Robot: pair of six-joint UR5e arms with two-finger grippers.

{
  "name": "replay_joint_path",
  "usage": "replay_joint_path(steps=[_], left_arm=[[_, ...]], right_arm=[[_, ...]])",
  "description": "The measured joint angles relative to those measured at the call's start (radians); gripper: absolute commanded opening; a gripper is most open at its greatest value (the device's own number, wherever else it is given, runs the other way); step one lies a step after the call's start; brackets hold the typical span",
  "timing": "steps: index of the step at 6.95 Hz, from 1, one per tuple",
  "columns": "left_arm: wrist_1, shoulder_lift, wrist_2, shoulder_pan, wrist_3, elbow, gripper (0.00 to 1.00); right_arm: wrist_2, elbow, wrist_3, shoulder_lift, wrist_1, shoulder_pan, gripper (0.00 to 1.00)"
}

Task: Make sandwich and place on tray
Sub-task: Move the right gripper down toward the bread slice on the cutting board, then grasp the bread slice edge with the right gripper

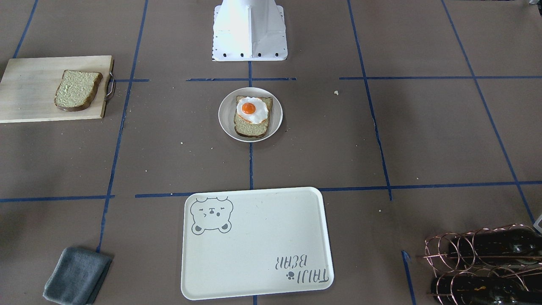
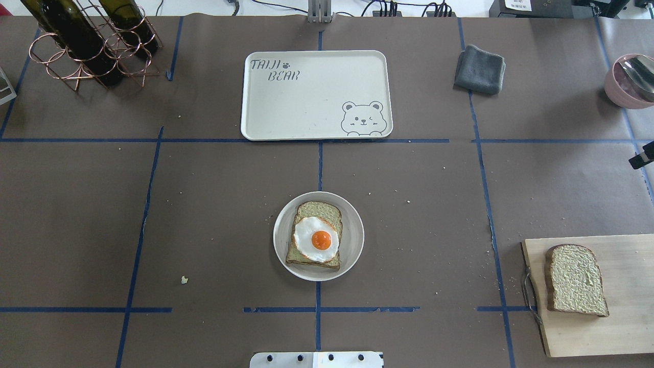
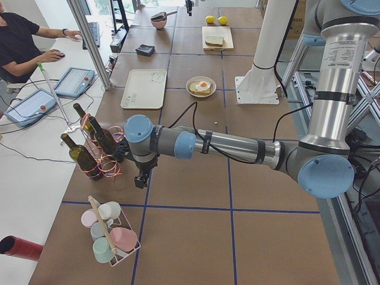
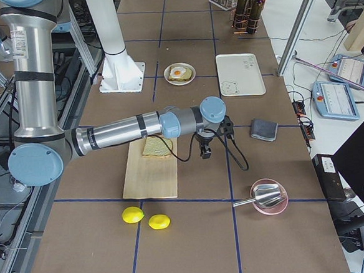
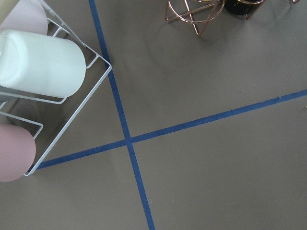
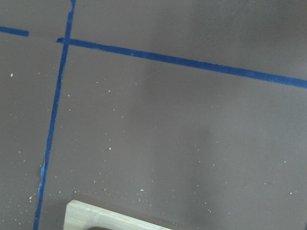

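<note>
While both arms hang over the table ends, the build is only half stacked.
Overhead: small round white plate [image 2: 280,240] mid-table carries one brown-crusted bread slice [image 2: 312,210], with the white fried egg with orange yolk [image 2: 317,239] lying on top. The large cream-white rectangular bear-print tray [image 2: 306,102] is at 12 o'clock from the plate, well apart. At 4 o'clock from the plate, the second bread slice [image 2: 576,280] lies flat on a pale wooden cutting board [image 2: 628,317]. A folded grey cloth [image 2: 479,69] is roughly 3 o'clock from the tray. Side views: left gripper [image 3: 140,181] hovers beside the copper wire bottle rack [image 3: 101,163]; right gripper [image 4: 204,152] hovers just off the board's edge, cloth side. Fingers on both: spread wide open.
</note>
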Motion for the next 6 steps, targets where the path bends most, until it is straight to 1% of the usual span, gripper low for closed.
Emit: replay_joint_path(steps=[1,2,3,4,5,6], left_arm=[[-0.014,0.001,0.0,0.001,-0.001,-0.001,1.0],[-0.02,0.002,0.0,0.001,-0.003,-0.001,1.0],[-0.024,0.002,-0.001,0.001,-0.005,-0.002,1.0],[-0.025,0.002,-0.001,0.001,-0.005,-0.002,1.0],[-0.026,0.002,-0.001,0.001,-0.005,-0.001,1.0],[-0.026,0.002,-0.001,0.001,-0.005,-0.001,1.0]], right_arm=[[0.0,0.075,0.055,-0.047,0.006,-0.033,1.0],[-0.001,0.13,0.132,-0.1,0.058,-0.077,1.0],[-0.007,0.155,0.224,-0.17,0.202,-0.124,1.0],[-0.032,0.162,0.347,-0.232,0.373,-0.182,1.0],[-0.086,0.166,0.465,-0.279,0.509,-0.26,1.0],[-0.136,0.167,0.521,-0.319,0.597,-0.327,1.0]])
